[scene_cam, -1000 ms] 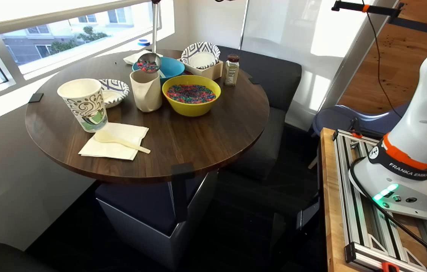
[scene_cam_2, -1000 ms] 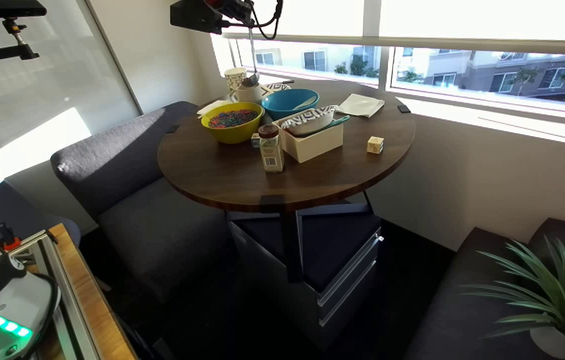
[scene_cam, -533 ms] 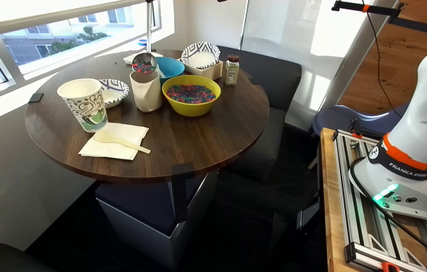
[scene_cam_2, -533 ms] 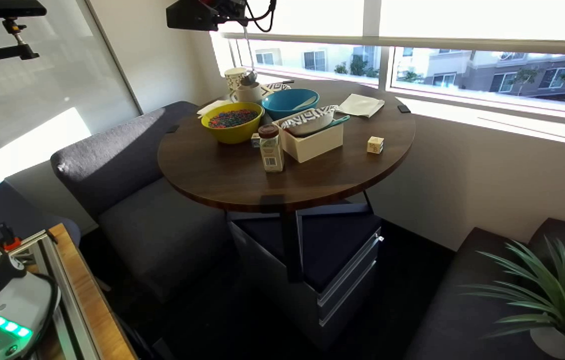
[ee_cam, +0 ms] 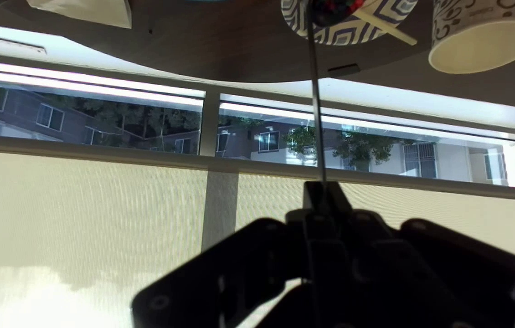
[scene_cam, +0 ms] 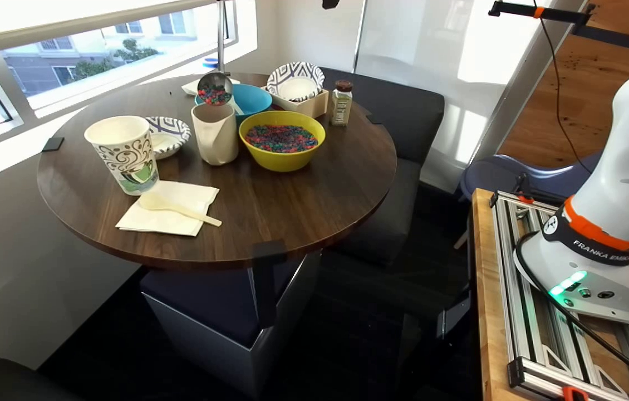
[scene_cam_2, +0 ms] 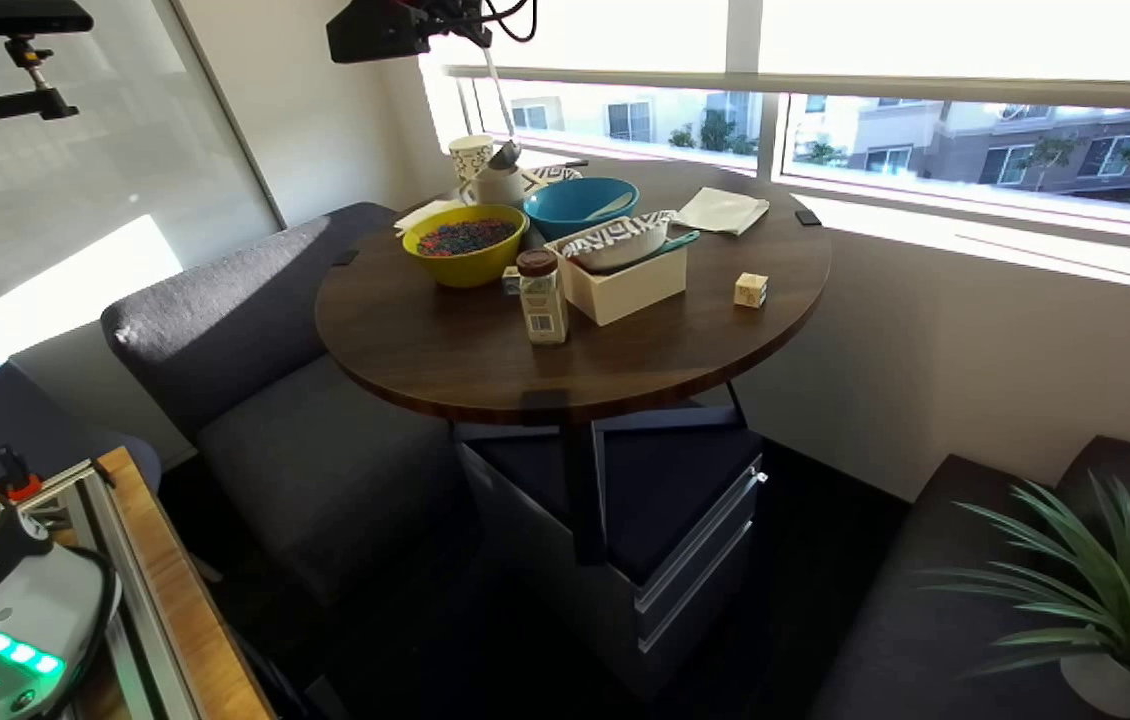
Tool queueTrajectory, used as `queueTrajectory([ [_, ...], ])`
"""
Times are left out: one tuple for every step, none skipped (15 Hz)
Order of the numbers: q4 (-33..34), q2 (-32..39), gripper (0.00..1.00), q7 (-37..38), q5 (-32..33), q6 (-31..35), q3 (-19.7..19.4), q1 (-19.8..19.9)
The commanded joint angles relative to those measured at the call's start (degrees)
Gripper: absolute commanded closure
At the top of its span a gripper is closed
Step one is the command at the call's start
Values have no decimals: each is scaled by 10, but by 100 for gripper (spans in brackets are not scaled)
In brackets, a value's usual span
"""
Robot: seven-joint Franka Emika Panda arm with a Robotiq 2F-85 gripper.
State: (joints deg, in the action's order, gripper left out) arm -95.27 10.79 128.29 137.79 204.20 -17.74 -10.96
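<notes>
My tool, clamped on a ladle, suspends coloured bits just above the beige pitcher. A yellow bowl of similar bits stands beside the pitcher.

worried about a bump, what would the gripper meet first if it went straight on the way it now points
Probably the window: in the wrist view it lies in line beyond the gripper, which holds the ladle, though depth and exact tilt are unclear.
</notes>
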Motion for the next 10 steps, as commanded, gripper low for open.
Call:
queueTrajectory([
  [-32,-28,99,5,32,-32,-6,-17],
  [-38,-33,99,1,40,-38,-5,-20],
  [-43,-37,99,0,46,-42,-4,-23],
  [-46,-39,99,-2,51,-47,-3,-25],
  [-49,-40,99,-3,57,-49,-3,-29],
  [-53,-45,99,-7,60,-54,-1,-31],
  [-56,-48,99,-13,55,-55,4,-30],
  [-30,-23,96,-10,38,-34,1,-20],
  [-32,-25,96,-13,38,-35,2,-22],
  [-33,-27,96,-15,38,-36,2,-24],
])
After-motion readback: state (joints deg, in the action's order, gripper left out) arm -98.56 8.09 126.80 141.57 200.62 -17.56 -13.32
